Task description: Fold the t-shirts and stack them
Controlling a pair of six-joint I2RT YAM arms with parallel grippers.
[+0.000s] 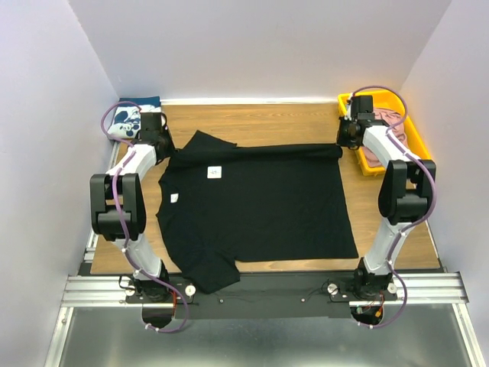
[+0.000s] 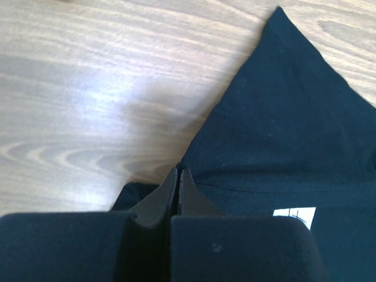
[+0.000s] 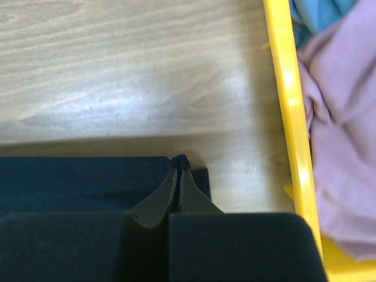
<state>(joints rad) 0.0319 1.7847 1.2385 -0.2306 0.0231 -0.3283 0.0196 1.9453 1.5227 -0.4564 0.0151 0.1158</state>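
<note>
The wooden table (image 1: 260, 122) carries the black t-shirt (image 1: 260, 202), which lies spread flat across its centre with the hem toward the right arm and one sleeve hanging over the near edge. The far long edge of this shirt lies doubled over as a narrow band between the two arms; this is judged to be the first fold, in progress. At the far right corner stands the yellow bin (image 1: 419, 130), which holds the crumpled, unfolded pink and blue t-shirts (image 3: 341, 147). At the far left corner lies the navy t-shirt with a white print (image 1: 126, 121) as a compact bundle, judged to be folded and the base of the stack. The right hand (image 3: 178, 167) is pressed together, pinching the corner of the folded band. The left hand (image 2: 178, 176) is pressed together at the shoulder end and appears to pinch the cloth there. Remaining: finish and stack the black shirt, then the pink and blue ones.
</note>
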